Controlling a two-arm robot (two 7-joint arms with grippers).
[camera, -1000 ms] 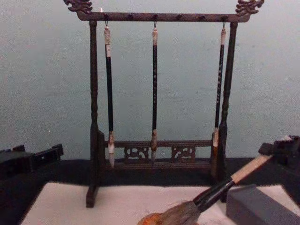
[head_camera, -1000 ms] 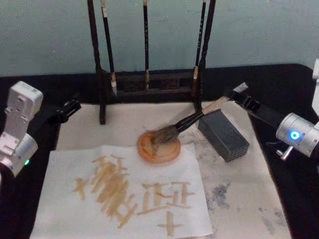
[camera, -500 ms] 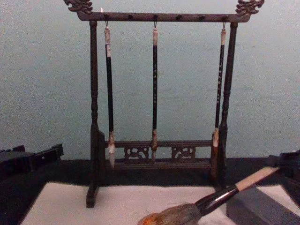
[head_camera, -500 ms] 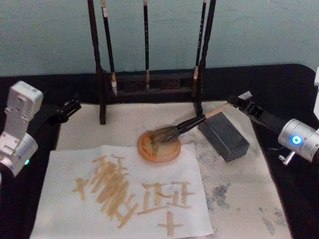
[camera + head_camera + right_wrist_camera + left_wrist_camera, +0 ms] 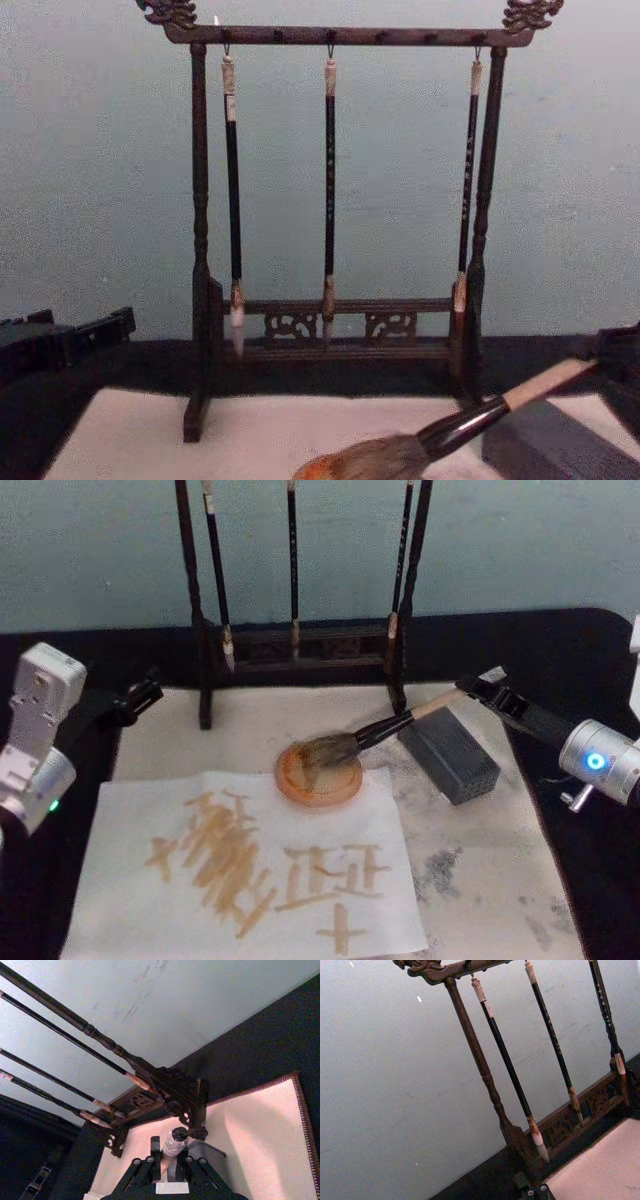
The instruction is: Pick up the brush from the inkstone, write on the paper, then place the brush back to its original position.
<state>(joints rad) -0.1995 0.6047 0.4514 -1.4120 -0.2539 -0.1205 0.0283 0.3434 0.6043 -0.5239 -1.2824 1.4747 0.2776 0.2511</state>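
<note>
The brush (image 5: 372, 732) lies slanted, its bushy head in the round orange inkstone dish (image 5: 300, 785) and its tan handle passing over a dark grey block (image 5: 455, 755). My right gripper (image 5: 478, 687) is shut on the handle's whitish end (image 5: 172, 1142), at the right of the felt mat. In the chest view the brush (image 5: 460, 425) rises towards the right gripper (image 5: 620, 352) at the edge. The paper (image 5: 130, 825) lies in front of the dish and carries tan brushed characters. My left gripper (image 5: 145, 693) is parked at the left, away from everything.
A dark wooden rack (image 5: 300, 640) with three thin hanging brushes stands behind the dish (image 5: 330, 320). A stained off-white felt mat (image 5: 490, 880) covers the black table. The mat's right front has free room.
The right gripper has lowered and drawn slightly right, laying the brush flatter with its head settled into the dish. The left arm has not moved.
</note>
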